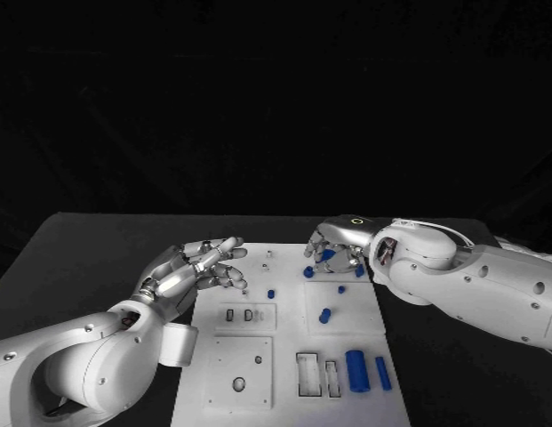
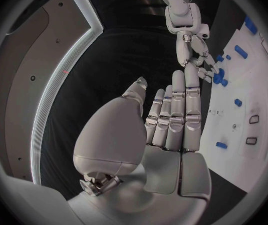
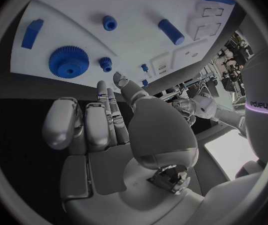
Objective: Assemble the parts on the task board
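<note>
The white task board (image 1: 260,356) lies in the middle of the black table. My left hand (image 1: 199,271) hovers over its left edge, fingers straight and close together (image 2: 174,110), holding nothing. My right hand (image 1: 335,244) is above the board's far right corner, fingers apart and empty (image 3: 108,130). Beneath it sit a large blue gear (image 3: 68,61), a small blue gear (image 3: 105,62) and a blue block (image 3: 31,33). A small blue peg (image 1: 270,293) and a short blue cylinder (image 1: 325,315) are mid-board. Two larger blue cylinders (image 1: 356,370) lie at the near right.
Empty rectangular slots (image 1: 308,374) and an oval hole (image 1: 238,384) mark the board's near half. Black table (image 1: 96,258) surrounds the board on both sides. My right forearm (image 1: 493,285) reaches over the table's right side.
</note>
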{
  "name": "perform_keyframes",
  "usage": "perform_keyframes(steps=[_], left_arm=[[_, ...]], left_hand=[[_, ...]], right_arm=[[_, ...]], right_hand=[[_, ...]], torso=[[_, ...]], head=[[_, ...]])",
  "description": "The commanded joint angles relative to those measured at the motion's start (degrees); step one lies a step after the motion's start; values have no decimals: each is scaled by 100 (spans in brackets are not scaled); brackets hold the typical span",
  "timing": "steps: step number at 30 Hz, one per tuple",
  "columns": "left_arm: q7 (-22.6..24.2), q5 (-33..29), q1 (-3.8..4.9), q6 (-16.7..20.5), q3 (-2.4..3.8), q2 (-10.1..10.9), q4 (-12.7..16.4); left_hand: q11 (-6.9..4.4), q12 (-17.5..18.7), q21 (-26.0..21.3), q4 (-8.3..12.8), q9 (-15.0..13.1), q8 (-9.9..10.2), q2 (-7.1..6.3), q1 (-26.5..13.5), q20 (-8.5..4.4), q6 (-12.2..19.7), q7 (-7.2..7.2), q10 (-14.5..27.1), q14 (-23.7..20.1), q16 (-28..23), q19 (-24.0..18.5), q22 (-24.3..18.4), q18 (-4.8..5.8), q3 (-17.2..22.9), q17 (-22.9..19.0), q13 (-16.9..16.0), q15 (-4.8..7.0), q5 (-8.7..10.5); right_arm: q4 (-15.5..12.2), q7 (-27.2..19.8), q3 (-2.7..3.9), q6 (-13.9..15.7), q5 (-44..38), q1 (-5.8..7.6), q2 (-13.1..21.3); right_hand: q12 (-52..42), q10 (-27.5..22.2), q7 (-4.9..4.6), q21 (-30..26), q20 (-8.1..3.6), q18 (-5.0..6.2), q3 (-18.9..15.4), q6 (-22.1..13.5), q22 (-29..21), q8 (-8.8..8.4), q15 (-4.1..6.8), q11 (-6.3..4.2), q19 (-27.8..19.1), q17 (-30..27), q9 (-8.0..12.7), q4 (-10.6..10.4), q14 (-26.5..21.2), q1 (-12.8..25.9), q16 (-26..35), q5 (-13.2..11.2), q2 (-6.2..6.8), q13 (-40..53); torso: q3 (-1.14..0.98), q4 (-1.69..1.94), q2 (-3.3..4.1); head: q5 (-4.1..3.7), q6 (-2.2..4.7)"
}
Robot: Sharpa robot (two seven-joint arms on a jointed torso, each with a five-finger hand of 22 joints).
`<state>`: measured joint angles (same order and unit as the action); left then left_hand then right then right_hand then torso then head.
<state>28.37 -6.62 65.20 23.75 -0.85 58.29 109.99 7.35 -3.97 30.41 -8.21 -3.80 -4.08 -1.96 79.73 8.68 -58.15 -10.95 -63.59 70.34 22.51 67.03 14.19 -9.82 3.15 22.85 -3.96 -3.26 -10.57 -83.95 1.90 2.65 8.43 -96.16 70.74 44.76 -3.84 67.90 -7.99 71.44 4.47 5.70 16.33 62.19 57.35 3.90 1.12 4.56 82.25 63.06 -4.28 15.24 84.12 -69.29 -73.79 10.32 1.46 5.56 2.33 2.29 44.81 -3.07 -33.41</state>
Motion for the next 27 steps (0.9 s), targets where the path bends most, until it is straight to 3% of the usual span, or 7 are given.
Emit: perform_keyframes(steps=[1,5,10,27], left_arm=[[8,-31,16,-76,5,4,34],[3,-32,23,-66,6,12,36],[-6,-40,30,-52,6,28,37],[-68,-50,52,-23,6,55,51]], left_hand=[[30,30,28,17,6,26,7,-78,11,-7,-37,17,-66,38,-46,13,-38,-12,21,0,-10,27],[35,30,33,18,6,29,8,-86,17,-1,-43,26,-97,47,-69,18,-37,-16,38,0,-17,26],[41,30,38,20,6,31,9,-92,23,6,-49,34,-121,55,-87,22,-37,-19,52,0,-22,27],[54,31,52,22,7,35,11,-106,33,24,-68,55,-154,77,-116,33,-39,-27,82,0,-32,27]], right_arm=[[-7,213,5,-305,-457,4,-17],[-11,247,5,-336,-528,4,-25],[9,293,5,-341,-613,4,-62],[73,295,3,-433,-711,-6,-219]], right_hand=[[35,-53,-35,1,11,4,55,25,-32,-8,-46,3,-52,27,-11,-15,223,10,-34,-24,67,-10],[34,-80,-57,12,23,7,79,42,-31,-7,-57,17,-71,42,-15,-27,219,2,-52,-28,73,-17],[41,-209,-81,-190,52,81,133,65,-412,-10,-86,52,-207,39,-18,-48,207,-26,-68,-31,85,-56],[29,-324,-94,-322,97,132,235,36,-668,-21,-112,78,-311,22,-2,-100,193,-71,-89,-81,82,-121]], torso=[[8,8,47],[4,4,67],[11,3,96],[31,85,218]], head=[[-5,-12],[8,-17],[-1,3],[-64,22]])
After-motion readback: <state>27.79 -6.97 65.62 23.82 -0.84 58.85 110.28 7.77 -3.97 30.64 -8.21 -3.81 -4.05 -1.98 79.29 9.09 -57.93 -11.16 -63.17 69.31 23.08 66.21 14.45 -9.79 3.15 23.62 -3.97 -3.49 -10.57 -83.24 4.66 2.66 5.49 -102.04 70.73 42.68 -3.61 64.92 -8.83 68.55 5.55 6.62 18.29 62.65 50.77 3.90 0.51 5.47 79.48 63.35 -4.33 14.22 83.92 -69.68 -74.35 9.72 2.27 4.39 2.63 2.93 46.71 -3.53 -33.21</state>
